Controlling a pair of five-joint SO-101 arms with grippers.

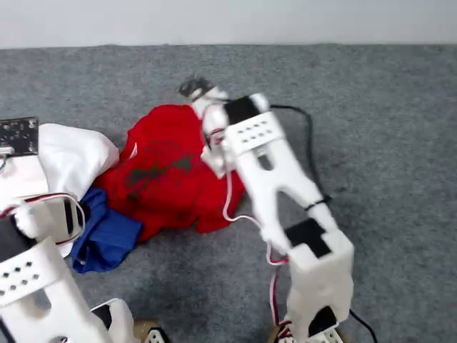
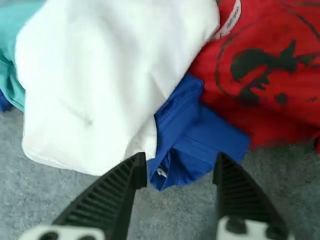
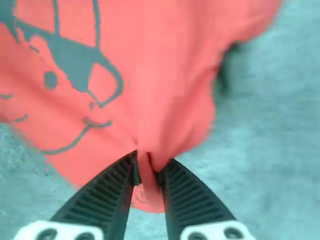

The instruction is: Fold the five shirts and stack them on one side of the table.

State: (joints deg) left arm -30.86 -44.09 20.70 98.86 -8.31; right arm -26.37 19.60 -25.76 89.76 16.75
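Pinching a fold of the red shirt [image 3: 150, 75] is the right claw [image 3: 149, 162], jaws nearly closed with the cloth bunched up between them, so it's got a proper grip. That shirt is crumpled around the middle of the table [image 1: 385, 143], dark print facing up, and the right arm [image 1: 285, 193] stretches out over its far right corner. Just to the left of it, a blue shirt [image 2: 195, 135] lies scrunched up, touching the red one and partly tucked under a white shirt [image 2: 110, 75], which sits in a lump on the table's left side. A bit of teal shirt [image 2: 9, 50] pokes out from beneath the white one. The left claw [image 2: 180, 160] hangs wide open with nothing in it, right above the blue shirt's near edge and the grey table top, at the near left.
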